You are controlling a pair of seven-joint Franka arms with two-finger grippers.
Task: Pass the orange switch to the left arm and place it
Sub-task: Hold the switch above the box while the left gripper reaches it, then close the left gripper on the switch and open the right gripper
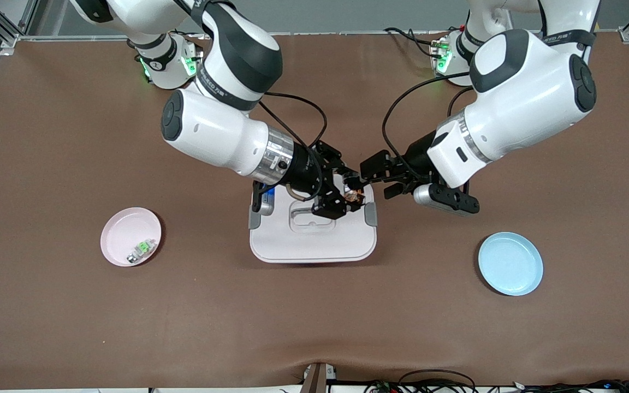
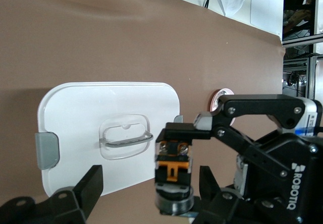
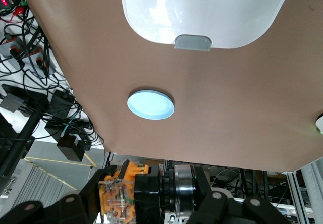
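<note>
Brown cloth covers the table in the front view; the large white latched box sits at its middle, a pink round plate holding a small green-and-clear component toward the right arm's end, a pale blue round plate toward the left arm's end; over the box, the right gripper pinches the tiny black-and-orange switch; the left gripper hovers just beside it, over the box's edge. In the left wrist view, the left gripper's fingers stand spread on either side of the switch, not touching it. In the right wrist view, the switch sits clamped between the right gripper's fingers.
</note>
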